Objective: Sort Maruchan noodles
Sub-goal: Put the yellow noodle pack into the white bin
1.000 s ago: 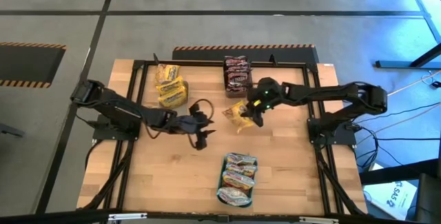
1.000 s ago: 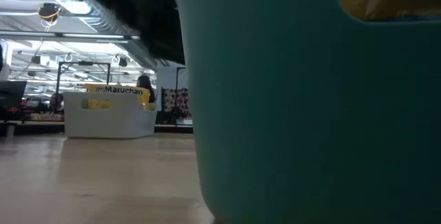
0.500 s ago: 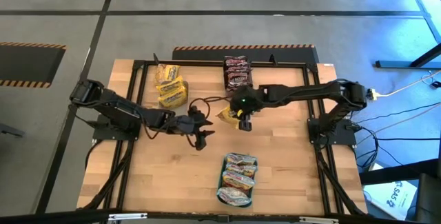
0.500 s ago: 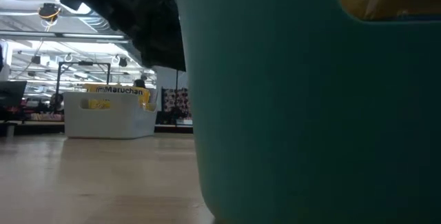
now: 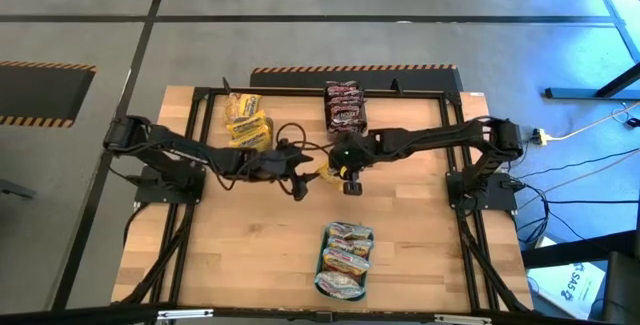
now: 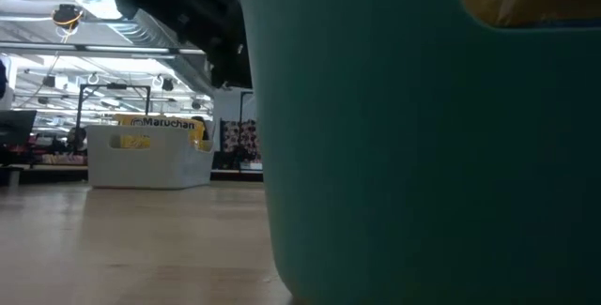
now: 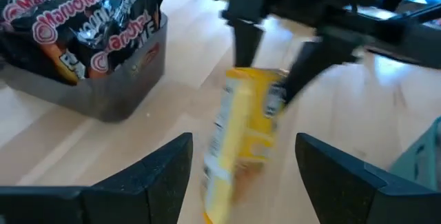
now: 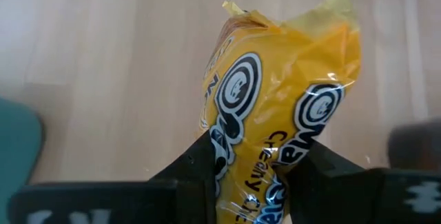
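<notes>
Wooden table (image 5: 250, 255) under the overhead camera, black frame round its edge, and both arms reach in toward the middle. Right arm is stretched long across from its side, its gripper (image 5: 343, 170) clenched on a yellow packet (image 5: 329, 170) just below the tub of dark packets (image 5: 343, 106). Its wrist camera confirms it: both fingers (image 8: 196, 176) pinch the packet (image 8: 279, 127) by its upper end, the rest hanging down clear of the wood. Left arm is bent in from its side, gripper (image 5: 297, 170) spread wide with nothing in it, pointing straight at that packet (image 7: 241, 134) and just beside it, not touching. More yellow packets (image 5: 245, 125) sit at the far left, pale ones fill the teal tray (image 5: 345, 260) near the front edge.
</notes>
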You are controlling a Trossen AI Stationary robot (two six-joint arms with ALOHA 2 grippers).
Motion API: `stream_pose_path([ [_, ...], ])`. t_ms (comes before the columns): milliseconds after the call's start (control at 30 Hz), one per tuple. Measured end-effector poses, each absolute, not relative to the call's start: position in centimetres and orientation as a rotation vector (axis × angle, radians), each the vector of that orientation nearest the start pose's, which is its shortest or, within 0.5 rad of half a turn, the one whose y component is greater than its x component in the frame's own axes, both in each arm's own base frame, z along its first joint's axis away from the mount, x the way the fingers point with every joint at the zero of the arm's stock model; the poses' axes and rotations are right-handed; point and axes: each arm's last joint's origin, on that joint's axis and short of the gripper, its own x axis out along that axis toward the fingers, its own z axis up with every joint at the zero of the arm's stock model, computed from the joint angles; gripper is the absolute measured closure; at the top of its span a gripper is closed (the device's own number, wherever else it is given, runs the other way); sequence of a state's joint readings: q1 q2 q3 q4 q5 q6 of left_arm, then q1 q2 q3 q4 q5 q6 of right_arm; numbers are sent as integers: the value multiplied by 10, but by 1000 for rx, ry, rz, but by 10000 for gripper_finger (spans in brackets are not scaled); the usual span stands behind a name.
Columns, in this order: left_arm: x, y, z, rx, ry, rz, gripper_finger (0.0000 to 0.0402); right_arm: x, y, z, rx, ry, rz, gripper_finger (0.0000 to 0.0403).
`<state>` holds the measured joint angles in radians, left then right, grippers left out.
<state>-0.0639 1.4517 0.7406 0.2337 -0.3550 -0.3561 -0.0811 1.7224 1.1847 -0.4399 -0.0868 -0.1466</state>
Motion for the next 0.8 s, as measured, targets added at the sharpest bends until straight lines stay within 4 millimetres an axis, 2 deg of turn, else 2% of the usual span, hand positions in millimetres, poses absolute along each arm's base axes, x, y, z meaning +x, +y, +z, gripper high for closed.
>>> stream_pose_path([
  [300,318,-8,191,-203,355,273,150,360,-22,214,-58,895,132,301],
  [500,320,-6,182,-183,387,282,154,361,-21,216,-54,873,143,301],
  [633,320,-6,182,-184,392,270,178,362,-21,216,-58,862,145,301],
  [800,320,-3,181,-210,406,216,230,363,-21,217,-43,842,179,301],
])
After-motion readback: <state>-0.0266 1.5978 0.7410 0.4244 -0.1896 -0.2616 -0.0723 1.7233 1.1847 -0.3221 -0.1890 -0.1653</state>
